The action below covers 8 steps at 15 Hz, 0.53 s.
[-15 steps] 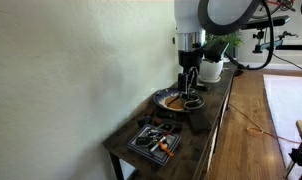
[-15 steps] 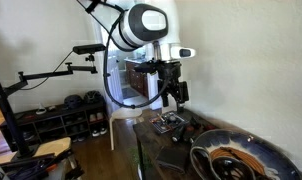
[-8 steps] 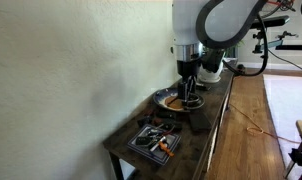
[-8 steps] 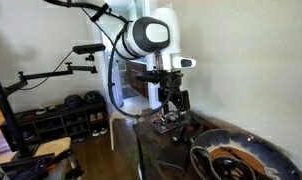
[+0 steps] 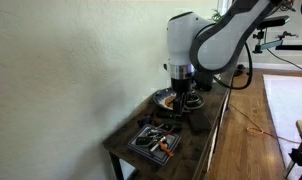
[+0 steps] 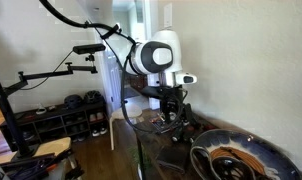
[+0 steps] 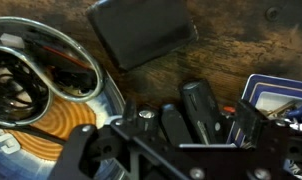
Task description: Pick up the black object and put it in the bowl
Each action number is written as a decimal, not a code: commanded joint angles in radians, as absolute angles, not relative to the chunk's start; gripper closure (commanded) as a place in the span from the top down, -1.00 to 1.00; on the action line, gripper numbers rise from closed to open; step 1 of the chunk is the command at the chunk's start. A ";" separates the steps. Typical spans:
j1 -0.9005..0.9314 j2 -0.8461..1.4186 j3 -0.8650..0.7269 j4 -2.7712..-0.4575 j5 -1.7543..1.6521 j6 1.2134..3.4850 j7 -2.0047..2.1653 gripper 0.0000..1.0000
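Observation:
In the wrist view my gripper (image 7: 189, 128) is open and low over the dark wooden table, its fingers straddling two long black objects. The larger black object (image 7: 203, 108) lies between the fingers and is not gripped; a slimmer one (image 7: 171, 125) lies beside it. The bowl (image 7: 104, 92), blue-rimmed and orange-brown inside, sits to the left with dark ring-shaped things in it. In both exterior views the gripper (image 5: 182, 103) (image 6: 174, 120) hangs just beside the bowl (image 5: 163, 97) (image 6: 203, 150).
A flat black rectangular thing (image 7: 141, 35) lies on the table beyond the gripper. A blue-rimmed tray (image 7: 281, 92) of small items is at the right, and it also shows in an exterior view (image 5: 154, 141). A wall runs along the table's far side.
The arm has come almost straight down, with little sideways shift. The gripper now hangs close to the table top.

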State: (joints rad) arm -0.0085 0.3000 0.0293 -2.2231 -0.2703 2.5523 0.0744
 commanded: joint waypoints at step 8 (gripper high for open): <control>0.008 0.382 0.025 -2.200 -0.273 2.604 -0.184 1.00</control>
